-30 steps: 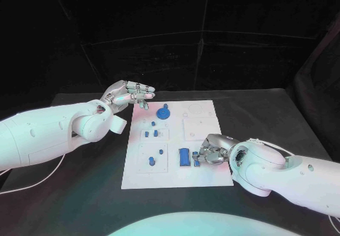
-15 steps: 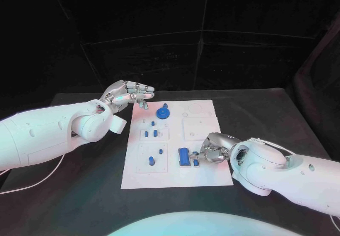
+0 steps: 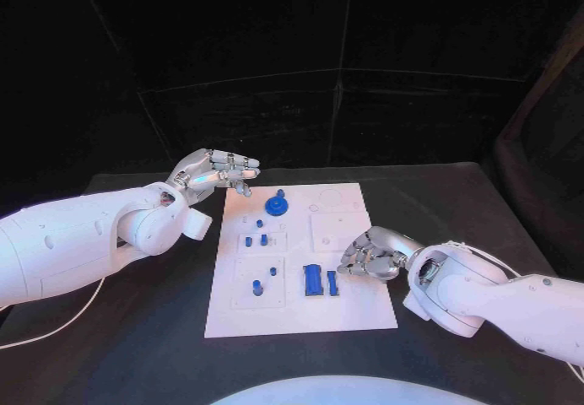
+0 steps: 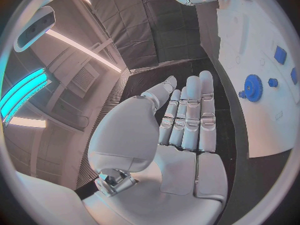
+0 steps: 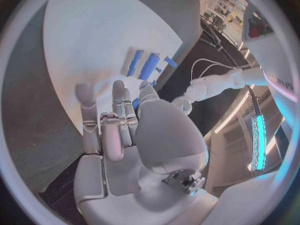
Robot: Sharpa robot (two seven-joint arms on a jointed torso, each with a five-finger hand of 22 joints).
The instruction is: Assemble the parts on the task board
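The white task board lies mid-table. A blue gear stands near its far end, with several small blue pegs nearer me. A wide blue block and a narrow blue bar sit side by side toward the near end. My right hand hovers at the board's right edge just beside that bar, fingers loosely bent and apart, holding nothing; the right wrist view shows this hand over the board. My left hand hangs above the table off the board's far-left corner, fingers straight, near the gear.
Raised white insets lie on both halves of the board. Black table surrounds the board on all sides, with dark curtain behind. My left forearm spans the table's left side.
The head camera has shifted slightly. My right hand has drawn back a little from the blue bar toward the board's right edge. The left hand stays in place.
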